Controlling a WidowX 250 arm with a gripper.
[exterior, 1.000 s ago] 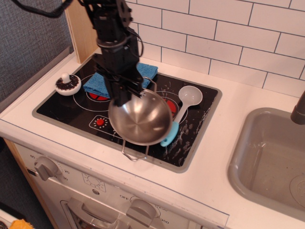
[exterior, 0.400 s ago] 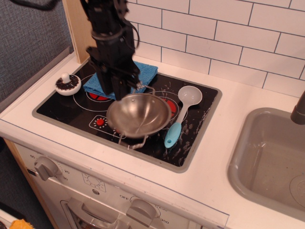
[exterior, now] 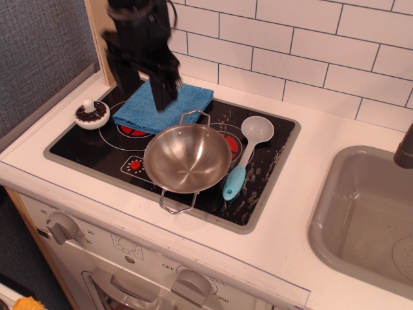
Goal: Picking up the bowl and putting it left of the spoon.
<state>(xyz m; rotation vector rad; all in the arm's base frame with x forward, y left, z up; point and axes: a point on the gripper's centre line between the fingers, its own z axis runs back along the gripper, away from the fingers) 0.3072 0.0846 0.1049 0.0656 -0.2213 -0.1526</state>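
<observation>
Bowl: round polished steel bowl (exterior: pixel 188 158) with two thin wire loop handles, resting on the glossy black stovetop surface (exterior: pixel 77 143), just left of the spoon.
Spoon: plastic spoon (exterior: pixel 247 154), round white scoop, white stem, light blue handle, lying flat beside the bowl's rim.
Gripper: black gripper (exterior: pixel 141 71) above the rear of the stove, apart from the bowl; fingers spread, holding nothing.
Cloth: soft blue folded cloth (exterior: pixel 187 100) behind the bowl.
Dish: small round white knobbed dish (exterior: pixel 91 113) at left.
</observation>
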